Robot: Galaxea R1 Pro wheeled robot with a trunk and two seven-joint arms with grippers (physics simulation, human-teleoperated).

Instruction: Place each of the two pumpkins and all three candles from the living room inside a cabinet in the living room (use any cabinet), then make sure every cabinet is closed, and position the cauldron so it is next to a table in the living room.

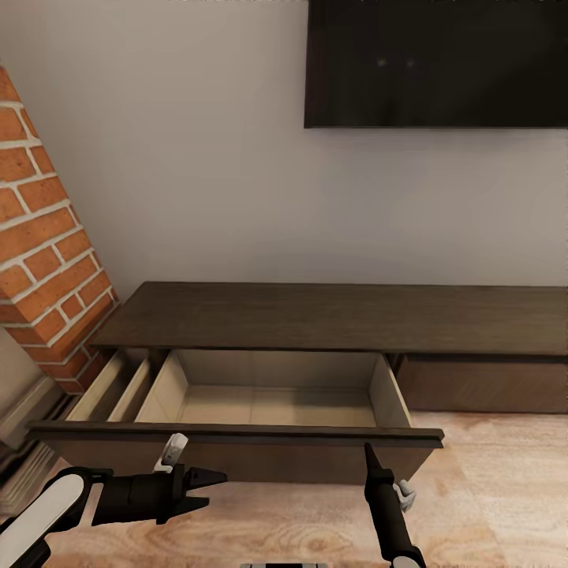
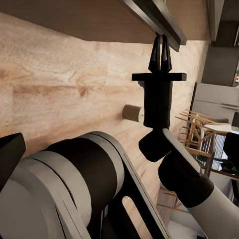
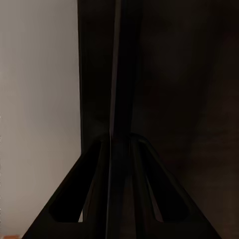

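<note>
The dark-brown cabinet (image 1: 331, 315) stands against the wall with its wide drawer (image 1: 237, 451) pulled out, and the pale interior (image 1: 276, 402) holds nothing. My right gripper (image 1: 368, 450) is shut on the drawer front's upper lip; the left wrist view shows the same right gripper (image 2: 160, 40). A tan-sided candle (image 2: 132, 113) lies on the floor beside that wrist. My left gripper (image 1: 214, 487) hovers open and empty in front of the drawer's left part. The pumpkins are out of view.
A brick column (image 1: 47, 260) flanks the cabinet's left end, and a black TV (image 1: 434, 63) hangs above. The right drawer front (image 1: 481, 384) is closed. Wood floor (image 1: 489, 489) spreads to the right. Wooden chairs (image 2: 199, 130) stand farther off.
</note>
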